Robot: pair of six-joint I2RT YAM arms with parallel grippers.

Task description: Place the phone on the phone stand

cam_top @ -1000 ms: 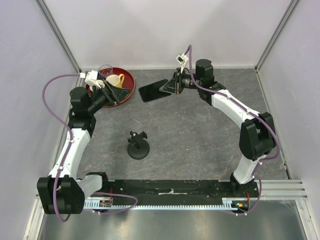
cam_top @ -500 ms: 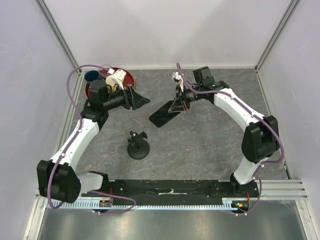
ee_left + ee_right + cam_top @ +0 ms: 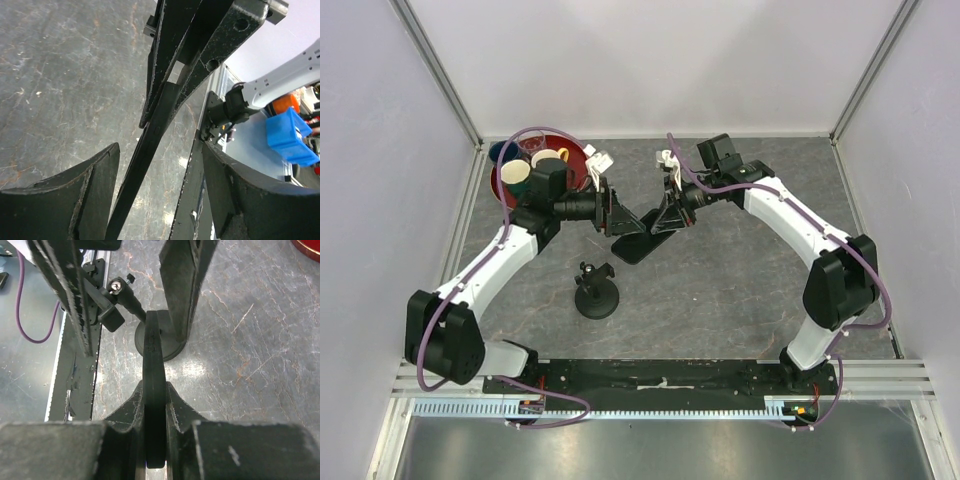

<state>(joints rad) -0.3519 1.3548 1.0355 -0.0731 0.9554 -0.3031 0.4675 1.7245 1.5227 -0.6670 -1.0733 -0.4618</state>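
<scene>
Right gripper [image 3: 665, 217] grasps the phone [image 3: 637, 244]; left gripper [image 3: 620, 218], jaws apart, has swung in to straddle it.

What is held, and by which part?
The right claw is shut on the phone, clamping its flat faces near one end; the left claw stands open around the other end.

white arms [image 3: 790, 215], black joints [image 3: 835, 285], purple cables [image 3: 535, 129]
</scene>
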